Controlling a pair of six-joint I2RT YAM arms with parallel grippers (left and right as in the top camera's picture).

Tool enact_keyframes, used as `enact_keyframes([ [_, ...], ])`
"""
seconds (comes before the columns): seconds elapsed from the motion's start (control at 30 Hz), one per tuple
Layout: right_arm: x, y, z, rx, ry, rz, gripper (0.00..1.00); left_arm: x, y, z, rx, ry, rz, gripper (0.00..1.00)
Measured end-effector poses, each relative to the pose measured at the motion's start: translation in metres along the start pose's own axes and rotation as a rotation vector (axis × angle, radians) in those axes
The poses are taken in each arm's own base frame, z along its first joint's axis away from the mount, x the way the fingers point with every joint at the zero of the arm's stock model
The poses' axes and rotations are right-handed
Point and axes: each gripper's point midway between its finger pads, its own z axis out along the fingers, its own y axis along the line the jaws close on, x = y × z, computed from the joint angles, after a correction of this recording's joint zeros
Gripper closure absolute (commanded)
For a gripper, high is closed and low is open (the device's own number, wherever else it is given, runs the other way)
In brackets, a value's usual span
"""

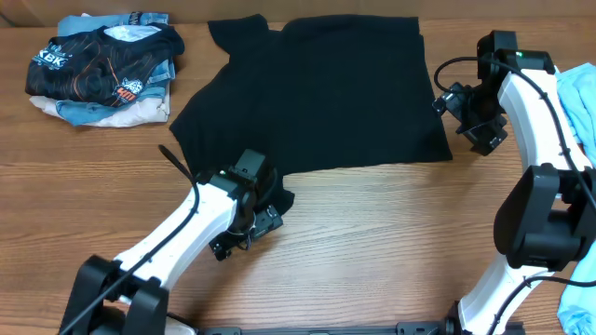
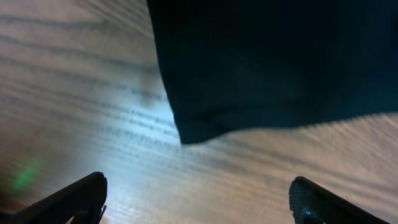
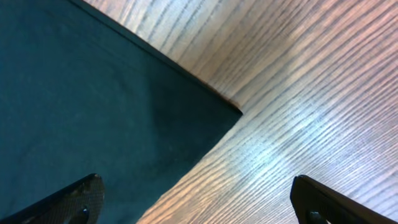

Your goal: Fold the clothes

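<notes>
Hovering near corners of the black T-shirt point(image 1: 317, 93) | left fingers point(image 2: 68, 199) and right fingers point(image 3: 62, 202) were apart, empty | step looked like first grasp | next: pinch both corners off the bench point(image 1: 372, 242)

Wood-grain worktop point(image 1: 391, 242). Far left corner: heap of garments point(image 1: 65, 107), black printed shirt point(image 1: 88, 65) uppermost, over denim and white cloth. Light blue fabric point(image 1: 579, 98) at right edge.
</notes>
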Motion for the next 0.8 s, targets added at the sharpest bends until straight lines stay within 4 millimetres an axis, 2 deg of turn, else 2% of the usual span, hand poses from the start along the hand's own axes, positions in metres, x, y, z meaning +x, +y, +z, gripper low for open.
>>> enact_keyframes([
  [0.53, 0.003, -0.002, 0.000, 0.010, 0.011, 0.001, 0.00, -0.013, -0.005, 0.019, -0.010, 0.014, -0.032, 0.05],
  [0.8, 0.003, -0.003, 0.000, 0.012, 0.013, 0.001, 0.00, -0.025, 0.003, 0.021, -0.006, 0.020, -0.081, 0.12],
])
